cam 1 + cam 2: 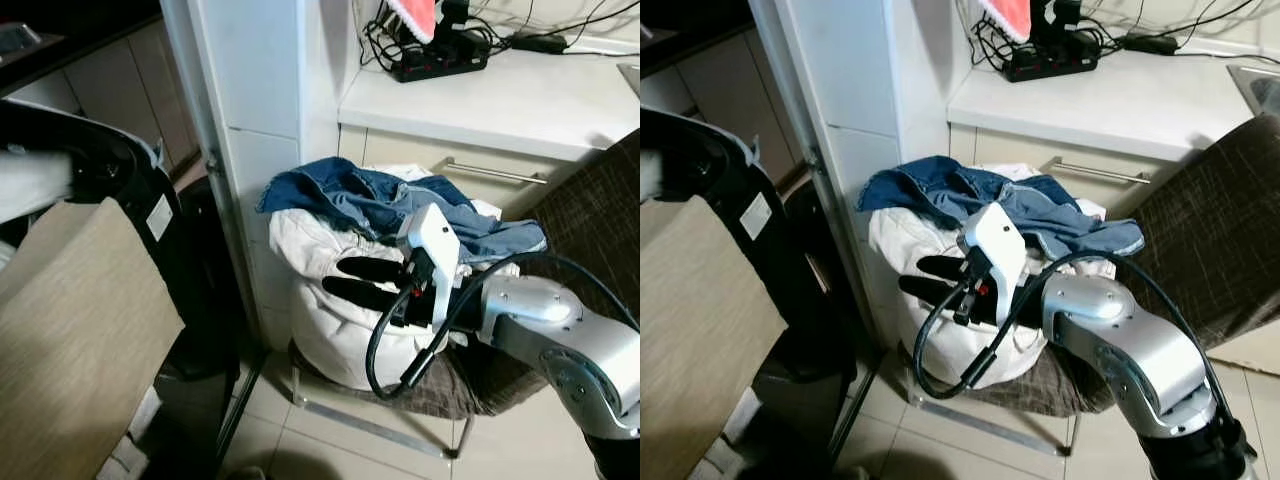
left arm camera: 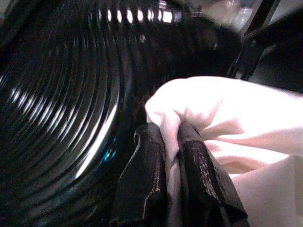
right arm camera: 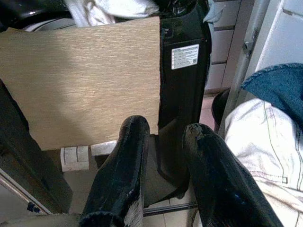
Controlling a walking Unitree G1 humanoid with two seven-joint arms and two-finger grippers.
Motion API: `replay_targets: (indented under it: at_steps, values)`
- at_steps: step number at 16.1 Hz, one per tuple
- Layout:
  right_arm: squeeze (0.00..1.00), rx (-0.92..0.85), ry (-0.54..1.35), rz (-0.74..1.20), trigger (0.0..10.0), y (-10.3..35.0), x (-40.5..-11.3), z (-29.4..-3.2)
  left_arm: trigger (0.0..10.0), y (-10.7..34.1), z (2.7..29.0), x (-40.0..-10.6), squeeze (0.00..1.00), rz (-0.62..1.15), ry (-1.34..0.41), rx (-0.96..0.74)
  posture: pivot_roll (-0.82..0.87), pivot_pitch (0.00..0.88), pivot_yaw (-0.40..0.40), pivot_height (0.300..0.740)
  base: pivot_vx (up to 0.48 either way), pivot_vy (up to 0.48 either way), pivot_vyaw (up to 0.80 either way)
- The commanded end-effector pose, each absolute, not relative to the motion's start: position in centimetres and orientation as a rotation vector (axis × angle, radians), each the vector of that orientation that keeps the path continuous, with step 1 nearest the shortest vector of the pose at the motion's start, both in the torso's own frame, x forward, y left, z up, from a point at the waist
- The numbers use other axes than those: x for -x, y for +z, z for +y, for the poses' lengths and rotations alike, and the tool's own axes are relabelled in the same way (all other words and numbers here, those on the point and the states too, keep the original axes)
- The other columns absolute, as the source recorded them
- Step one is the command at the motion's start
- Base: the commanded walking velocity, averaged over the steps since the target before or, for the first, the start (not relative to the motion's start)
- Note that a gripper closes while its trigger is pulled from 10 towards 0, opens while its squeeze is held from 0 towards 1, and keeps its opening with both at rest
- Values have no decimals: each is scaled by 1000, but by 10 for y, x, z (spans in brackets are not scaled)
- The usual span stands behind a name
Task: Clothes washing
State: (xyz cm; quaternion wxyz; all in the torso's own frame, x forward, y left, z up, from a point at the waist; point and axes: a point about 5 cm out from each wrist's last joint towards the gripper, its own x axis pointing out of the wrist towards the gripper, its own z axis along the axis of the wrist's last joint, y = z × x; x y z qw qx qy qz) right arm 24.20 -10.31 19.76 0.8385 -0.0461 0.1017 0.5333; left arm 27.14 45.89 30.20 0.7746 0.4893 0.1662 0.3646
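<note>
Right gripper (image 1: 350, 280): fingers parted, nothing held, poised against the front of the white garment (image 1: 320, 320) heaped on the chair (image 1: 590, 200). Denim garment (image 1: 370, 200) is draped at 12 o'clock of the fingertips. Left gripper (image 2: 173, 184): clamped on a white cloth (image 2: 227, 123) inside the washer drum (image 2: 61, 94), found at 9 o'clock of the pile.

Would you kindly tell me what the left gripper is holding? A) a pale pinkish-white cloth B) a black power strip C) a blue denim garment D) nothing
A: in the left wrist view, the left gripper is pinched shut on a fold of pale pinkish-white cloth beside a ribbed, shiny dark drum.
</note>
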Motion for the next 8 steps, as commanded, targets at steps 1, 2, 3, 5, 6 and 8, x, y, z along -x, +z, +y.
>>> replay_targets:
  at_steps: [1, 2, 3, 5, 6, 8]
  values:
    - [0, 109, 1141, 201, 10000, 201, -242, -101, 1725, 296, 457, -275, 0, 388, 747, -1042, -52, 0, 31, 740, 0, 0, 0]
    - [0, 107, 1148, 197, 10000, 202, -242, -100, 10000, 270, 448, -286, 0, 433, 605, -889, -48, 0, 28, 740, 0, 0, 0]
    - [0, 105, 1154, 192, 10000, 203, -242, -99, 10000, 257, 441, -291, 0, 452, 551, -813, -49, 0, 28, 740, 0, 0, 0]
    - [0, 81, 1178, 161, 10000, 208, -241, -95, 10000, 230, 423, -304, 1000, 469, 458, -639, -55, 0, 32, 740, 0, 0, 0]
    - [0, 80, 1178, 158, 10000, 209, -241, -95, 10000, 229, 423, -305, 1000, 476, 467, -641, -55, 0, 32, 740, 0, 0, 0]
    - [0, 80, 1157, 163, 10000, 208, -242, -98, 10000, 234, 425, -305, 1000, 462, 500, -670, -59, 0, 33, 740, 0, 0, 0]
